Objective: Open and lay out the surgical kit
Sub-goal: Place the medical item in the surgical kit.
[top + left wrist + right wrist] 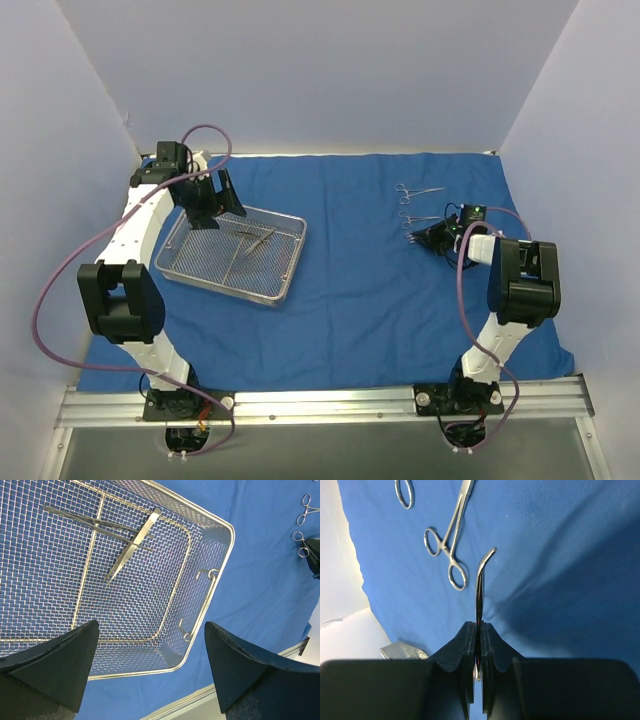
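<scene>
Crossing instruments (132, 544) inside mesh tray (50, 595)

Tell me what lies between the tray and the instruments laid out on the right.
Only bare cloth lies between the tray and the instruments; the top view shows it.

It was a robotics lab booth. Plain white walls (320, 70) enclosed two robot arms (145, 215) bolted to an aluminium rail (330, 403).

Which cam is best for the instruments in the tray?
Left wrist: the instruments lie crossed on the mesh tray, close and sharp. Top external shows them small; right wrist shows only a corner of the tray.
</scene>
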Robot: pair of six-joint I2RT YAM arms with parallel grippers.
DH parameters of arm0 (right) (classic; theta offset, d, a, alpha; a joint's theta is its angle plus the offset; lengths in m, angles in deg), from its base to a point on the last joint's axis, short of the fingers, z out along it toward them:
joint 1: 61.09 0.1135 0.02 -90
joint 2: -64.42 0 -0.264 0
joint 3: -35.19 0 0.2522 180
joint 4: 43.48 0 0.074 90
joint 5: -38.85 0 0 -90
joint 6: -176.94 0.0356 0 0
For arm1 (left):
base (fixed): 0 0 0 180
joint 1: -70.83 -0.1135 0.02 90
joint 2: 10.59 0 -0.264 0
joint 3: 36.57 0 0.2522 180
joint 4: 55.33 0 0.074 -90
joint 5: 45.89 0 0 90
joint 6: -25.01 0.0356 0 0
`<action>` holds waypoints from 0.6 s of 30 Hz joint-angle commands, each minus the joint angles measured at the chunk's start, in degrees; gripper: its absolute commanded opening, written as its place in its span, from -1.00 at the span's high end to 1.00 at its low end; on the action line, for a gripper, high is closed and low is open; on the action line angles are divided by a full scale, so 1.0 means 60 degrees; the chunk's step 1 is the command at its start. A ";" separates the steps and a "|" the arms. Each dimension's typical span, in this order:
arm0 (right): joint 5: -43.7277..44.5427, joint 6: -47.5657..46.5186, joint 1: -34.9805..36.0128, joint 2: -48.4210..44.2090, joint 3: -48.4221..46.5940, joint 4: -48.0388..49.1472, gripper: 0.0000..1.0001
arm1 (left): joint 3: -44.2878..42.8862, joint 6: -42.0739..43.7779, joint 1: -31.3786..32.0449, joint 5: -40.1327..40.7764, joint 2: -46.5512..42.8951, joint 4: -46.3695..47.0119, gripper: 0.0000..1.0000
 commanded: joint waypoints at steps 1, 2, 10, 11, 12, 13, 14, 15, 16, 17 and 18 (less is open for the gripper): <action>0.0138 -0.0140 -0.0045 0.0188 -0.0027 0.0419 1.00 | -0.0569 0.0149 -0.0033 -0.0059 0.0221 -0.0098 -0.89; 0.0138 -0.0141 -0.0045 0.0217 -0.0041 0.0434 1.00 | -0.0598 0.0149 -0.0033 -0.0059 0.0250 -0.0084 -0.89; 0.0197 -0.0067 -0.0104 0.0335 0.0251 0.0376 1.00 | -0.0584 0.0164 -0.0019 -0.0044 0.0368 -0.0113 -0.89; 0.0226 -0.0096 -0.0133 0.0320 0.0251 0.0274 1.00 | -0.0584 0.0164 -0.0033 -0.0001 0.0397 -0.0156 -0.89; 0.0241 -0.0097 -0.0133 0.0306 0.0251 0.0171 1.00 | -0.0598 0.0178 -0.0033 0.0043 0.0426 -0.0244 -0.89; 0.0284 -0.0111 -0.0133 0.0277 0.0266 -0.0033 0.99 | -0.0627 0.0208 -0.0033 0.0058 0.0441 -0.0259 -0.89; 0.0314 -0.0126 -0.0133 0.0233 0.0281 -0.0107 0.92 | -0.0613 0.0222 -0.0033 0.0073 0.0441 -0.0259 -0.89; 0.0358 -0.0140 -0.0133 0.0203 0.0295 -0.0180 0.90 | -0.0613 0.0223 -0.0033 0.0087 0.0412 -0.0259 -0.89; 0.0387 -0.0141 -0.0133 0.0174 0.0310 -0.0355 0.87 | -0.0598 0.0208 -0.0019 0.0088 0.0426 -0.0245 -0.89; 0.0445 -0.0155 -0.0119 0.0116 0.0353 -0.0415 0.80 | -0.0584 0.0208 -0.0033 0.0073 0.0397 -0.0245 -0.89; 0.0446 -0.0112 -0.0133 0.0115 0.0397 -0.0445 0.75 | -0.0569 0.0208 -0.0033 0.0058 0.0411 -0.0230 -0.89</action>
